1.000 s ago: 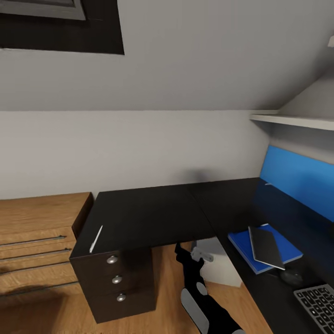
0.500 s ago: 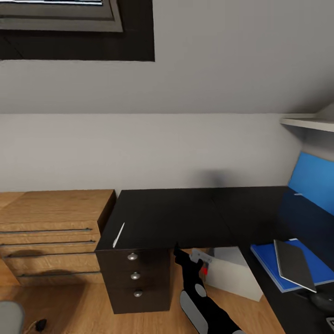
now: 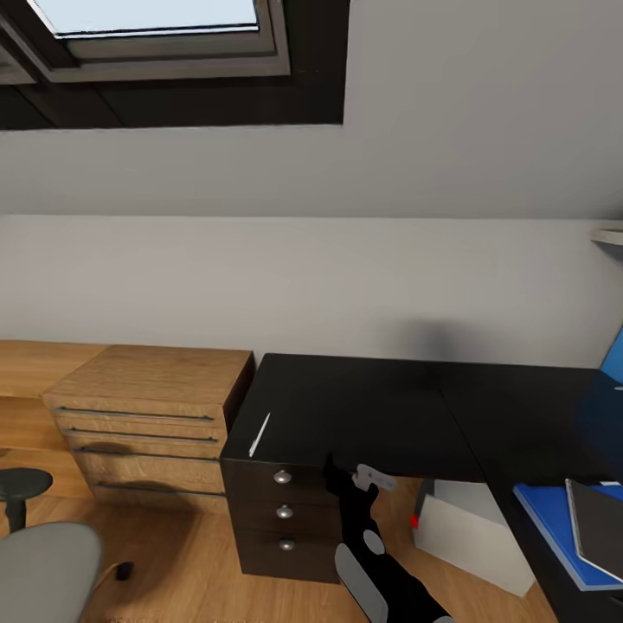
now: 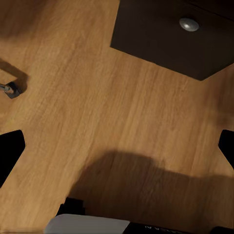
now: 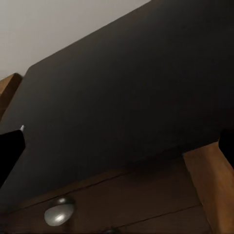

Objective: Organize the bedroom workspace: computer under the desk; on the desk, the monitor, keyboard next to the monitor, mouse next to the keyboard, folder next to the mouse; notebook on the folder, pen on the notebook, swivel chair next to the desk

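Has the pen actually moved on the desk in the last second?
No. The pen lies by the desk's left edge above the drawer knobs, as before; the camera turned.

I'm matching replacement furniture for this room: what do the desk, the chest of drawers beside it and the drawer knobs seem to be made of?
The desk looks like matte black laminate or painted board: flat, no grain, only a dull sheen. The chest of drawers looks like light wood or wood veneer, with visible grain and slim dark bar handles. The knobs look like brushed or satin metal, silver with a soft highlight. As a render, these are only appearances.
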Tool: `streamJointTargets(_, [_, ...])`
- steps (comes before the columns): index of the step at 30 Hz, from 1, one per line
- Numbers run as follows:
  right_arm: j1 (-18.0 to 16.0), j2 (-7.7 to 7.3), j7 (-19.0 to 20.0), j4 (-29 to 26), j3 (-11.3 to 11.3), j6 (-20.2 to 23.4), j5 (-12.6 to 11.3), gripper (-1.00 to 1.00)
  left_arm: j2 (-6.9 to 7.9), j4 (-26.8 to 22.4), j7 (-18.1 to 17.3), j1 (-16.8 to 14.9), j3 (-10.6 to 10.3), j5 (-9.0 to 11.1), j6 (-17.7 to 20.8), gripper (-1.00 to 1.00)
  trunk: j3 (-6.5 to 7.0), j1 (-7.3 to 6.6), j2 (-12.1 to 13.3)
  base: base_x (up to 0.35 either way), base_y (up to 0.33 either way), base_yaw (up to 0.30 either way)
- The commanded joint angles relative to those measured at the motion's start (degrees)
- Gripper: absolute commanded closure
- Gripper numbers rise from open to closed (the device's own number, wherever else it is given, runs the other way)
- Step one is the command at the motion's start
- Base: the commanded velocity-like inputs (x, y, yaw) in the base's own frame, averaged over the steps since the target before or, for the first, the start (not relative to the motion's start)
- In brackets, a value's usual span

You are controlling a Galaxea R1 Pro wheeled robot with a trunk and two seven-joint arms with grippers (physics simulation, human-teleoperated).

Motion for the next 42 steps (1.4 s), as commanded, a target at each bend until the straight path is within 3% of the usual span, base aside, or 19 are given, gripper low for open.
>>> streamJointTargets(1, [-0.1, 0.0, -0.2, 0.0, 0.3, -0.4, -0.5, -1.0, 0.01, -0.2, 0.3, 0.0, 0.0, 0.6, 0.2, -1.0, 0.13, -0.22, 0.4, 0.0, 0.0, 0.289])
streamJointTargets(9, [-0.1, 0.0, -0.2, 0.0, 0.3, -0.4, -0.4, -1.0, 0.14, -2.1, 0.2, 0.0, 0.1, 0.6, -11.4, -1.0, 1.56, -1.97, 3.6, 0.0, 0.0, 0.289])
streamJointTargets(22, [0.0, 0.0, -0.4, -0.9, 0.3, -0.2, -0.4, -1.0, 0.41, -4.5, 0.2, 0.0, 1.9, 0.7, -13.3, -1.0, 3.9, -4.83, 8.8, 0.0, 0.0, 0.289])
streamJointTargets(28, [0.0, 0.0, 0.0, -6.3, 0.4, -0.1, -0.6, -1.0, 0.36, -4.4, 0.2, 0.0, 2.0, 0.6, -13.3, -1.0, 4.97, -6.15, 11.2, 0.0, 0.0, 0.139])
streamJointTargets(34, [0.0, 0.0, -0.3, -6.5, 1.3, 0.0, 0.0, -1.0, 0.31, -4.4, 0.2, 0.0, 1.9, 0.6, -13.4, -1.0, 6.05, -7.47, 13.6, 0.0, 0.0, 0.011])
streamJointTargets(36, [-0.2, 0.0, -0.4, -4.7, 1.5, 0.3, 1.6, -1.0, 0.28, -4.4, 0.2, 0.0, 1.9, 0.6, -13.4, -1.0, 6.23, -7.68, 14.0, 0.0, 0.0, 0.002])
streamJointTargets(38, [-0.5, 0.0, -1.0, -2.5, 1.4, 2.2, 2.9, -1.0, 0.28, -4.4, 0.2, 0.0, 1.9, 0.7, -13.4, -1.0, 6.23, -7.68, 14.0, 0.0, 0.0, 0.0])
streamJointTargets(41, [-2.4, 0.0, -5.3, -1.6, 1.4, 8.0, 3.4, -1.0, 0.27, -4.4, 0.2, 0.0, 1.9, 0.7, -13.4, -1.0, 6.23, -7.68, 14.0, 0.0, 0.0, 0.0])
streamJointTargets(42, [-4.7, 0.0, -10.7, -1.3, 1.5, 16.0, 3.6, -1.0, 0.27, -4.4, 0.2, 0.0, 1.9, 0.7, -13.4, -1.0, 6.23, -7.68, 14.0, 0.0, 0.0, 0.0])
